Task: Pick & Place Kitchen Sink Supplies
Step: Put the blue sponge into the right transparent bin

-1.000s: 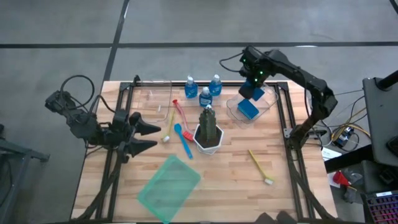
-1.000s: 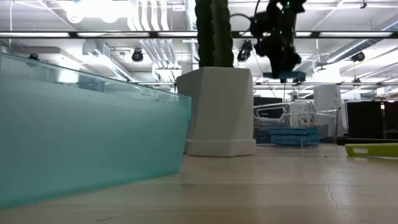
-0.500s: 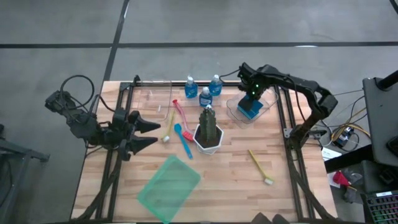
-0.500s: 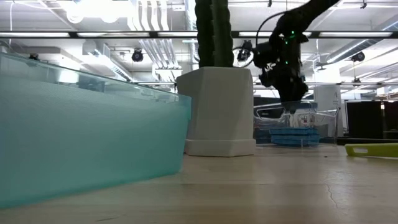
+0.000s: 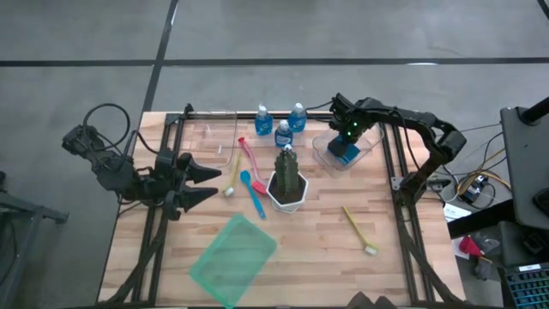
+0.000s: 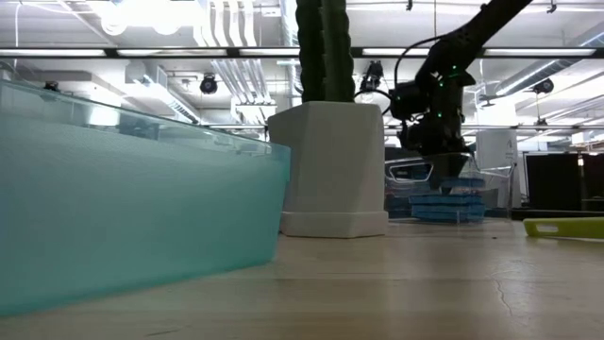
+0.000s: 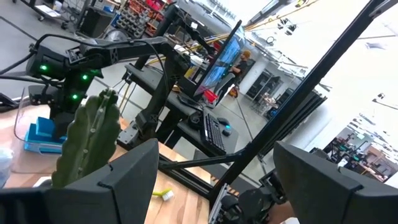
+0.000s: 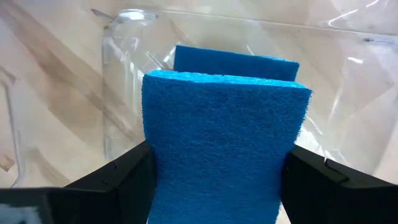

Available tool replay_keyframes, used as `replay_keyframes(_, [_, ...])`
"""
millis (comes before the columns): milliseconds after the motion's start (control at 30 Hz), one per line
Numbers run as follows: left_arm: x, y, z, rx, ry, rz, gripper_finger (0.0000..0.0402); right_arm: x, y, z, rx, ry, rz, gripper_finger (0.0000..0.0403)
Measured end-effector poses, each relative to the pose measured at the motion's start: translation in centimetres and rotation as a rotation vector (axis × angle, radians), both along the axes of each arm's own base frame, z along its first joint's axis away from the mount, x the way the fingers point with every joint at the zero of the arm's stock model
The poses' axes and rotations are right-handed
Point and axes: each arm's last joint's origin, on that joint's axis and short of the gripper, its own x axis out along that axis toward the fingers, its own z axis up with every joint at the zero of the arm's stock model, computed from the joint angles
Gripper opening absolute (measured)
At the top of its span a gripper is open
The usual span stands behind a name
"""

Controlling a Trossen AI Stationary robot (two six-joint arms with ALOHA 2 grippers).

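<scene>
Over the clear tray [image 5: 324, 154], a blue sponge [image 8: 224, 143] is clamped in the right pincer [image 5: 346, 146]; it is best lowered flat onto the sponge beneath [image 8: 236, 61] before release.

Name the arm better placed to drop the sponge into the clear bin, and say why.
Right. The right gripper grips the blue sponge between its fingers, directly over the clear bin, where another sponge lies. The left gripper waits across the table.

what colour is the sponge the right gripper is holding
Blue. The sponge held in the right gripper over the clear bin shows best in the right wrist view.
</scene>
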Motion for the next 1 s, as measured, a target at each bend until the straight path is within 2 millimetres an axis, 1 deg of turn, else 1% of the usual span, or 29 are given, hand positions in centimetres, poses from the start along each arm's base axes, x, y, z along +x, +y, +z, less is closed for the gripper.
replay_keyframes(300, [0.0,0.04,0.0,-0.01,0.0,0.012,0.0307,0.2,-0.31,-0.19,-0.013,-0.046,-0.018,0.0272])
replay_keyframes(633, [0.0,0.05,0.0,-0.009,0.0,0.014,0.0307,0.0,-0.11,-0.66,-0.015,-0.033,0.039,0.0272])
replay_keyframes(867, [0.0,0.05,0.0,-0.01,0.0,0.014,0.0307,0.0,-0.1,-0.76,-0.018,-0.034,0.048,0.0272])
replay_keyframes(1000, [0.0,0.05,0.0,-0.009,0.0,0.014,0.0307,0.06,-0.14,-0.76,-0.023,-0.039,0.052,0.0286])
